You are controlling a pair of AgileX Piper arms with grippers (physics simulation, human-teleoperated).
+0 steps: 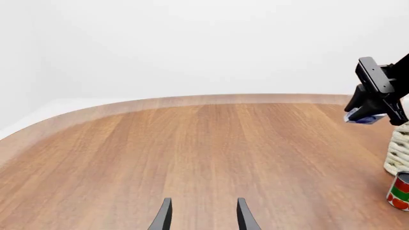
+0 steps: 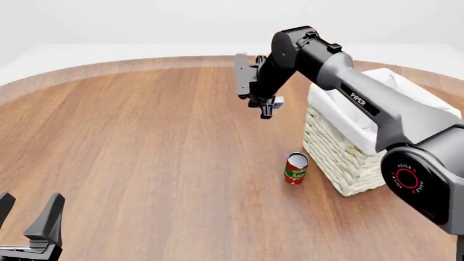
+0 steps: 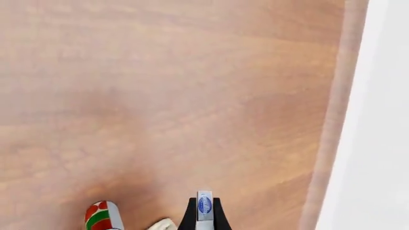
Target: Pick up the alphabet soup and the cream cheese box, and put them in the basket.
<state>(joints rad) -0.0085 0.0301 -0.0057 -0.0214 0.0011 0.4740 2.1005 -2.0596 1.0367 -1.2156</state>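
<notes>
Gripping the small white-grey, blue-marked cream cheese box (image 3: 204,206), right gripper (image 2: 267,106) aloft beside the cream-white wicker basket (image 2: 340,157); left gripper (image 1: 203,215) agape, empty.

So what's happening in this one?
The right gripper holds the cream cheese box in the air above the table, left of the basket in the front view, not yet over it. The left gripper sits open and empty low near the table's near edge. A red can stands by the basket. No alphabet soup is in view.

cream cheese box (image 2: 275,101) held aloft beside basket (image 2: 377,136).
</notes>
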